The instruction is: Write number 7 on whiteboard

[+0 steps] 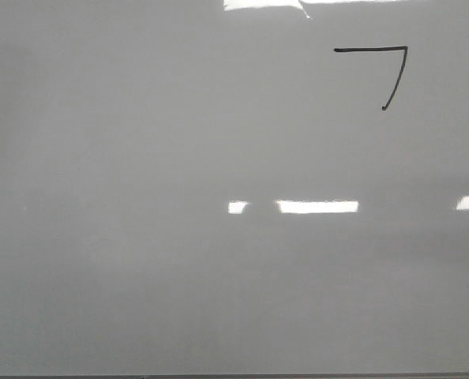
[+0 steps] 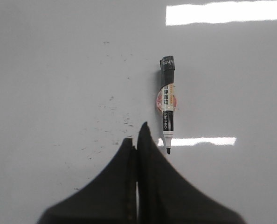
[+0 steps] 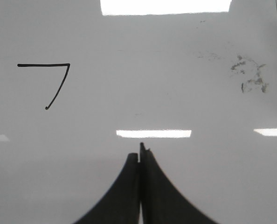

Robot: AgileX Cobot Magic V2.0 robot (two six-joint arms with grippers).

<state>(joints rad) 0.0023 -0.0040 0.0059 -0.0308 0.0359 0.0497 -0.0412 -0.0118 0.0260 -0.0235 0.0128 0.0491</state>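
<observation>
1. Whiteboard (image 1: pixel 179 276) fills the whole front view, glossy grey-white with bright glare patches; thin dark edge along the bottom.
2. Number 7 (image 1: pixel 388 73) is drawn in the far right part of the board in the front view: horizontal top bar, slanted downstroke, tiny hook at the end. Also seen in the right wrist view (image 3: pixel 52 84). Looks complete, so I judge the writing step done.
3. Left gripper (image 2: pixel 137 140): jaws pressed together, nothing between them. Marker (image 2: pixel 166 100) lies flat on the board just beside the fingertips, uncapped, tip pointing back toward the gripper, dark cap end away from it. Not held.
4. Right gripper (image 3: pixel 140 151): jaws also closed, empty, hovering over bare board, well apart from the 7.
5. Neither arm shows in the front view; a blurred dark/red bit at the left edge, can't tell what it is.
6. Old smudges (image 3: pixel 250 77) sit near the board's edge in the right wrist view; faint specks by the marker in the left wrist view.
7. Risks, judged:
   - the left arm clips the loose marker, which rolls or drags its bare tip and leaves a stray line;
   - the right gripper sweeps low over the 7 and smears the ink;
   - the uncapped tip dries out.
</observation>
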